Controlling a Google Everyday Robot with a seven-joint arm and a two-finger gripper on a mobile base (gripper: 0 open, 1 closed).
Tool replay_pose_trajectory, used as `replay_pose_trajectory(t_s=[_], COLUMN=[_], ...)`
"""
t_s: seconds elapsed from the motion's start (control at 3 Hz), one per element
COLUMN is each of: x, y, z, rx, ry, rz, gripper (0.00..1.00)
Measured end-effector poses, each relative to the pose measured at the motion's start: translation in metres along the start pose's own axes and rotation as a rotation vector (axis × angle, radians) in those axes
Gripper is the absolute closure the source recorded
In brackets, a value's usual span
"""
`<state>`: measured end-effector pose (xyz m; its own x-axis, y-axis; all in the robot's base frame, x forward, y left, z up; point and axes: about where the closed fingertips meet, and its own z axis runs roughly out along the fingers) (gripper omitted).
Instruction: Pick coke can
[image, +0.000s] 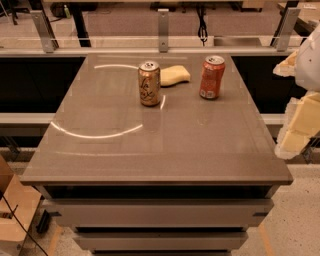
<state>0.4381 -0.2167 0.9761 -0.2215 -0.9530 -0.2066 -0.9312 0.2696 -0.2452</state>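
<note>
The coke can (212, 77), red-orange with a silver top and a pale band near its base, stands upright on the grey table (150, 150) at the back right. My gripper (292, 95) is at the right edge of the view, beyond the table's right side and well to the right of the can. Its pale yellow fingers (300, 122) are spread apart with nothing between them. Part of the gripper is cut off by the frame edge.
A tan-gold can with script lettering (149, 83) stands upright at the back middle. A yellow sponge (174, 75) lies just behind it, between the two cans. A railing with metal posts (163, 30) runs behind the table. A cardboard box (12, 210) sits at the lower left.
</note>
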Motion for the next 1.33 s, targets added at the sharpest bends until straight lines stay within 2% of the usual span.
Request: replay_pose_trajectory(t_s=[0.67, 1.0, 1.33], x=[-0.003, -0.014, -0.026], y=[-0.003, -0.019, -0.057], z=[-0.002, 0.003, 0.014], rx=[0.018, 0.051, 0.082], ry=[-0.022, -0.119, -0.207], rz=[0.003, -0.007, 0.03], gripper=[0.0, 0.0, 0.0])
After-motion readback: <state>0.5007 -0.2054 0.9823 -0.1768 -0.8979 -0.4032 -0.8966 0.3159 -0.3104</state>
